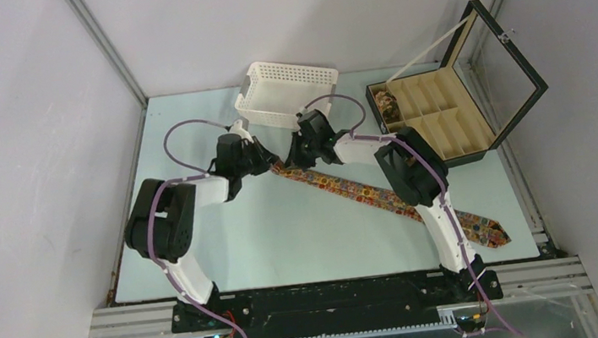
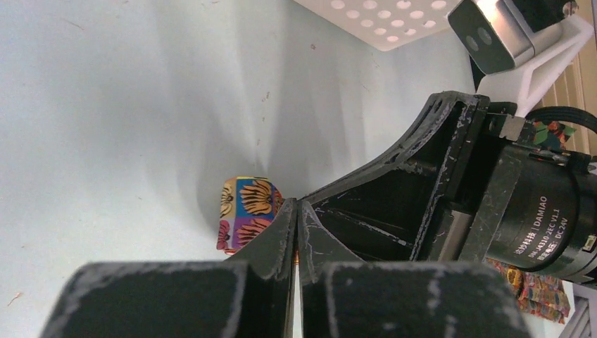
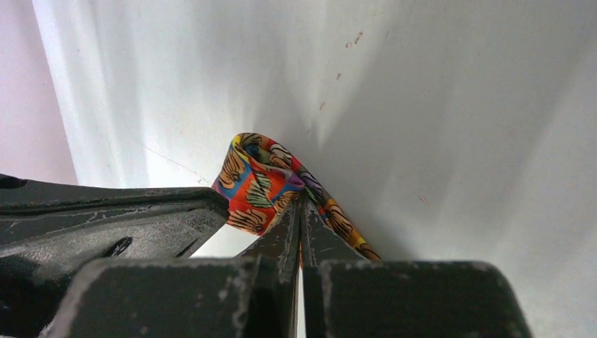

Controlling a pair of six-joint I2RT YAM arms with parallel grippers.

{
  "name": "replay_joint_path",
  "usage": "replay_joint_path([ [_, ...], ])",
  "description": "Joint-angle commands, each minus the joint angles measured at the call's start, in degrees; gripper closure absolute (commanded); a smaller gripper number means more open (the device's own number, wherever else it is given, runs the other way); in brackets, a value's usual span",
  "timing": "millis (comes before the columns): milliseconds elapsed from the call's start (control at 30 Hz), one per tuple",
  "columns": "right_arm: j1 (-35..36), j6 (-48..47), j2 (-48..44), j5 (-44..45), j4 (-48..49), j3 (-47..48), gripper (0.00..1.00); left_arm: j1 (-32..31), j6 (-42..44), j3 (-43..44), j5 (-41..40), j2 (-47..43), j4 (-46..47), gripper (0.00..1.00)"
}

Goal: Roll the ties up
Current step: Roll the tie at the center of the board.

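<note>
One patterned tie (image 1: 384, 200) lies flat on the table, running diagonally from the middle towards the near right corner. Both grippers meet at its narrow far end. My left gripper (image 1: 265, 163) is shut on that end, and a short folded piece of the tie (image 2: 246, 211) sticks out beside the closed left gripper (image 2: 296, 205). My right gripper (image 1: 291, 163) is also shut on the tie, and a small loop of the fabric (image 3: 260, 179) curls up just past the pinched right gripper (image 3: 301, 201). Another tie (image 1: 388, 106) sits coiled in a compartment of the black box.
A white perforated basket (image 1: 287, 94) stands just behind the two grippers. The black compartmented box (image 1: 442, 114) stands open at the back right, its glass lid raised. The right arm's body (image 2: 450, 183) fills the space right of the left fingers.
</note>
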Motion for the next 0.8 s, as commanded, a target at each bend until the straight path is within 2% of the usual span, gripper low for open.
replay_joint_path([
  [0,0.25,-1.04,-4.16,1.99,-1.41,-0.34,1.0,-0.89,2.3,-0.18,1.31,-2.59,1.49,0.95],
  [567,-0.22,-2.04,-7.56,2.29,0.17,-2.83,1.0,-0.68,2.37,1.47,0.31,-4.98,-0.66,0.97],
  [767,-0.7,-3.76,-8.5,0.67,2.71,-2.97,1.0,3.57,-0.85,-0.09,0.35,-8.39,0.98,0.98],
])
